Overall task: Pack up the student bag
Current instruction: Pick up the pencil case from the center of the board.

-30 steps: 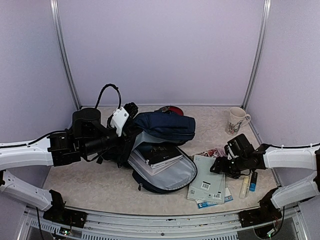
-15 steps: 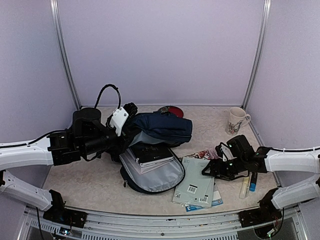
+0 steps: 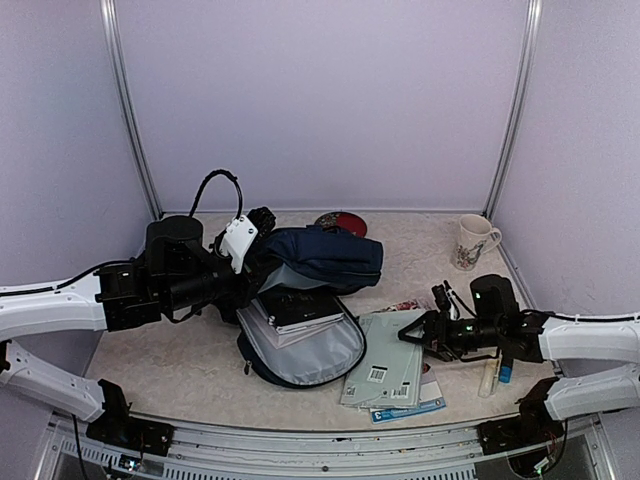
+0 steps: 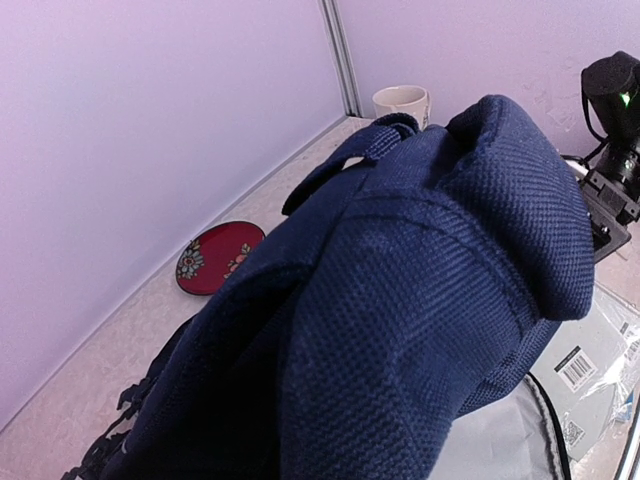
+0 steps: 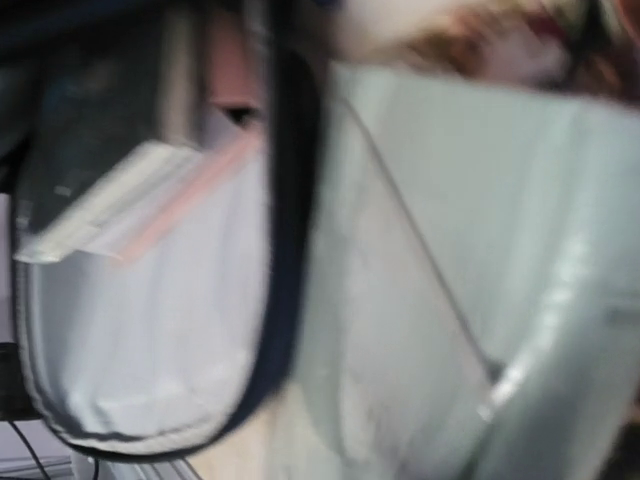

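Observation:
The student bag (image 3: 325, 255), navy blue, lies at mid-table with its main compartment unzipped, showing grey lining (image 3: 315, 355) and books (image 3: 300, 305) inside. My left gripper (image 3: 252, 262) is at the bag's top flap and holds it raised; navy fabric (image 4: 400, 300) fills the left wrist view and hides the fingers. My right gripper (image 3: 408, 336) sits low at the right edge of a stack of pale green booklets (image 3: 385, 372), just right of the bag's opening. The right wrist view is blurred: grey lining (image 5: 140, 330), navy rim (image 5: 290, 250), booklet (image 5: 450, 250), with no fingers showing.
A white mug (image 3: 472, 240) stands at the back right. A red flowered plate (image 3: 340, 220) lies behind the bag. Pens (image 3: 492, 376) lie under the right forearm, and a colourful item (image 3: 410, 305) lies behind the booklets. Walls close the back and sides.
My right gripper has slid left toward the bag, and the booklet stack has shifted left with it. The bag has shifted slightly left too. The left arm holds still.

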{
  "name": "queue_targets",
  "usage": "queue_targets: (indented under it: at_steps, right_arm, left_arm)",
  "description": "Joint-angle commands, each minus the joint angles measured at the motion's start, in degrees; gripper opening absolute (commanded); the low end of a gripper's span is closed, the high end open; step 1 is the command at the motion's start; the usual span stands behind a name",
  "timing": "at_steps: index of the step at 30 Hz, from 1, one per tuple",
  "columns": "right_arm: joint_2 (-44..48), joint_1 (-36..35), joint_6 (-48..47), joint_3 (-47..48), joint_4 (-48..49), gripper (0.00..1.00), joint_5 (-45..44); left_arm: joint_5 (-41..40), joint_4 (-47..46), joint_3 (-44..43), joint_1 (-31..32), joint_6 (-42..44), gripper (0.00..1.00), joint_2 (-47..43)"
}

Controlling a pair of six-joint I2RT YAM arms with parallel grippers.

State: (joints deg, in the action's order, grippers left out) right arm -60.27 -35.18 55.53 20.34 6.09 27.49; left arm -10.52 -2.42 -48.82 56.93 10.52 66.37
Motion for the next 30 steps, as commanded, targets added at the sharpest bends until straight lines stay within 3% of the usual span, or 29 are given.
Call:
queue_targets:
  at_steps: [1, 4, 5, 9, 12, 17, 21, 26, 30]
  right_arm:
    - [-3.7, -0.6, 3.8, -1.7, 10.0, 0.70, 4.3]
    - [-6.5, -1.7, 3.8, -0.6, 12.9, 0.68, 4.7]
    - [-7.3, -2.3, 3.5, 0.1, 13.4, 0.64, 4.6]
    - [-10.3, -3.5, 2.3, 2.8, 11.8, 0.25, 4.2]
    - [-8.8, -3.5, 0.2, 5.0, 5.4, 0.00, 1.6]
    - [-2.0, -2.5, -4.8, 11.1, -13.5, 0.00, -3.8]
    - [7.0, -2.2, -14.1, 19.5, -29.4, 0.00, -10.7]
    - [14.6, -3.9, -22.5, 21.8, -24.4, 0.00, -6.7]
    - [13.7, -11.1, -33.1, 23.4, -17.2, 0.00, -7.6]
  left_arm:
    - [0.8, -7.3, -2.4, -0.1, -2.2, 0.00, -1.0]
    - [1.2, -7.3, -2.4, 0.0, -2.2, 0.00, -1.0]
    - [1.3, -7.2, -2.4, 0.0, -2.2, 0.00, -0.9]
    - [1.2, -7.2, -2.5, 0.1, -1.9, 0.00, -1.0]
    - [0.8, -7.2, -2.4, 0.1, -1.8, 0.00, -1.3]
    - [0.0, -7.3, -2.3, 0.1, -1.6, 0.00, -1.8]
    - [0.1, -7.5, -2.3, 0.0, -1.6, 0.00, -2.0]
    - [0.6, -7.7, -2.4, -1.0, -2.5, 0.00, -2.5]
    - [2.3, -8.2, -2.1, -2.3, -2.9, 0.00, -3.0]
